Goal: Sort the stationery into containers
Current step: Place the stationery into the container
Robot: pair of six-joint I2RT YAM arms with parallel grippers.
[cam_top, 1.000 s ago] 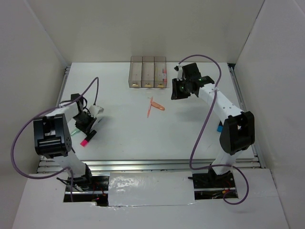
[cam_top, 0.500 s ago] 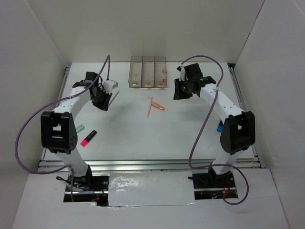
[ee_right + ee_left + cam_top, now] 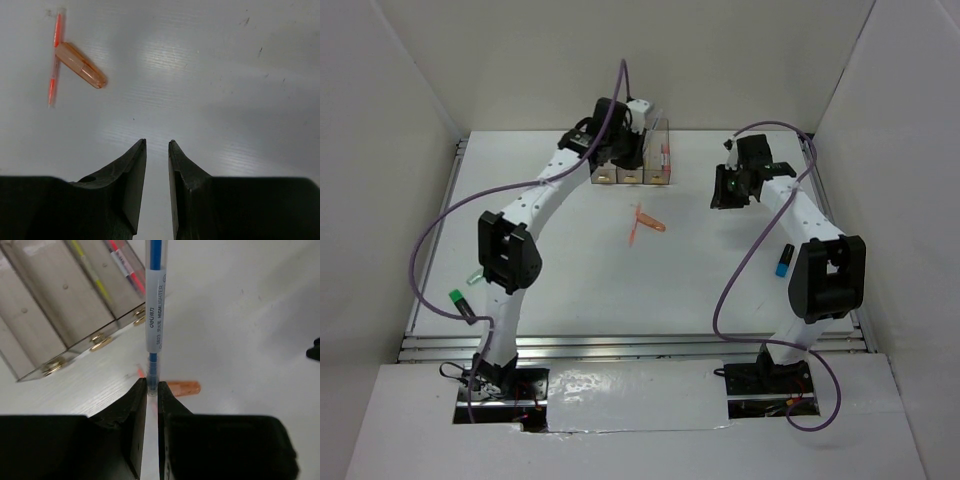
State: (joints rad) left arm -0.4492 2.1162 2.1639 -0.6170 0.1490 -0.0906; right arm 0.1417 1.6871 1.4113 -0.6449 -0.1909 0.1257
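I note left gripper (image 3: 152, 387) clamped on end of blue highlighter (image 3: 155, 305) at containers (image 3: 50, 315). Risk: long overhang pivots, misses compartment. Right gripper (image 3: 157, 147) narrow, empty, near orange pen (image 3: 80, 65).

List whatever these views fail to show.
- Highlighter in the left end effector: far end cut off by the top edge of the left wrist view.
- Bins: in the top view the left arm partly covers the left ones, so their contents cannot be seen there.
- Green-tipped item near the table's left edge: too small in the top view to identify.
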